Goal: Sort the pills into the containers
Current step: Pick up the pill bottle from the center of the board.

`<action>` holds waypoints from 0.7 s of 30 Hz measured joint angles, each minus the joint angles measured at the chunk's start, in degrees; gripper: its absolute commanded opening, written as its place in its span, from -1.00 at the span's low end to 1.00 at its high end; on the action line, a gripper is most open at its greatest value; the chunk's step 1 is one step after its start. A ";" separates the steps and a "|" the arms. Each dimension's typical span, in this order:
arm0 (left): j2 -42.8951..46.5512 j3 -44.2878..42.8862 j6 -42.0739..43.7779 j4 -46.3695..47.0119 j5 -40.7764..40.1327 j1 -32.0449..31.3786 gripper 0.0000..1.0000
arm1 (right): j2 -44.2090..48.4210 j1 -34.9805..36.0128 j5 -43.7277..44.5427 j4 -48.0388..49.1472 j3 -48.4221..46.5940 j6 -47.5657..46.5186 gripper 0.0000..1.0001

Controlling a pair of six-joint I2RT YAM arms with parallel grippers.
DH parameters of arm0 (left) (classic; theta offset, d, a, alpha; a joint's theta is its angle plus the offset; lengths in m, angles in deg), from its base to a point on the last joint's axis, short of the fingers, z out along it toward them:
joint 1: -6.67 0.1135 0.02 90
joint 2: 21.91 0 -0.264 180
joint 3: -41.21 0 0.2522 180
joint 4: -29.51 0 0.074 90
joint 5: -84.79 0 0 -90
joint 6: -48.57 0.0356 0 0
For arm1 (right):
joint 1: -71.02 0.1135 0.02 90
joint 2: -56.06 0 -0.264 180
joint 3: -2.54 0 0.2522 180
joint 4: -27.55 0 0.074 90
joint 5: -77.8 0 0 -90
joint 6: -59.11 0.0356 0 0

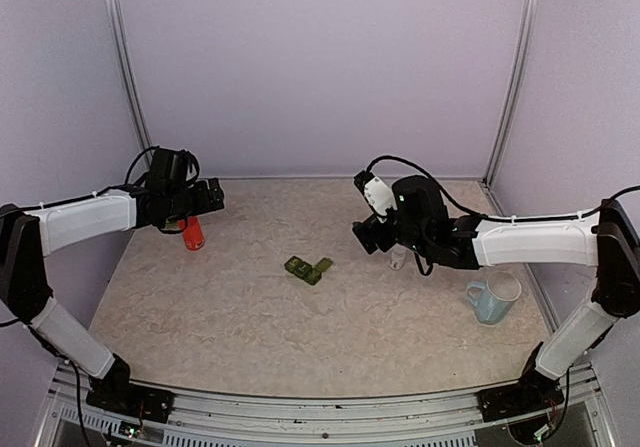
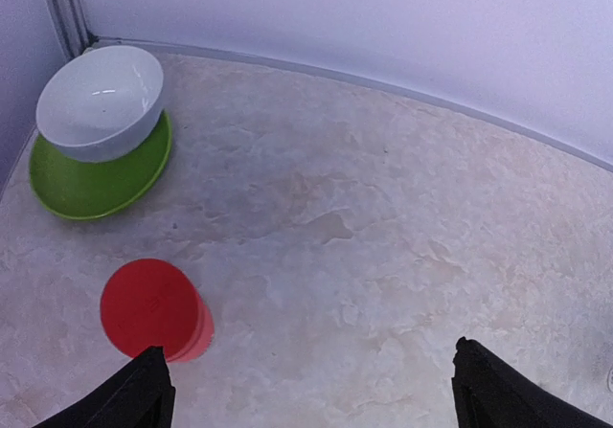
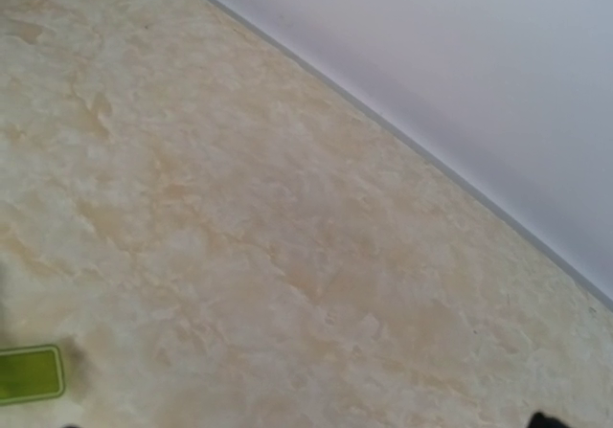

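Observation:
The containers (image 1: 307, 268), a small dark green strip with a lighter green part, lie mid-table between the two arms. The right wrist view catches only a light green corner of the containers (image 3: 29, 373) at its lower left edge. No pills show in any view. My left gripper (image 1: 207, 198) hovers at the far left; its dark fingertips (image 2: 144, 394) stand wide apart, open over bare table. A red can (image 2: 151, 307) stands just beside the left fingertip. My right gripper (image 1: 368, 235) hangs right of the containers, open, with one fingertip (image 3: 544, 419) barely showing.
A white bowl (image 2: 101, 98) sits on a green plate (image 2: 96, 181) in the far left corner by the wall. A pale blue mug (image 1: 494, 297) stands at the right, near the right arm. A small pale object (image 1: 398, 260) lies under the right wrist.

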 measured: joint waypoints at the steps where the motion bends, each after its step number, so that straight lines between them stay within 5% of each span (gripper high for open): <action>1: 0.39 0.39 0.13 -0.26 -0.68 0.66 0.98 | 0.00 0.00 0.04 0.02 0.00 0.04 1.00; 21: -7.76 -4.63 1.25 2.10 0.85 -12.66 0.97 | -2.89 -10.12 4.66 -5.57 2.56 15.82 0.75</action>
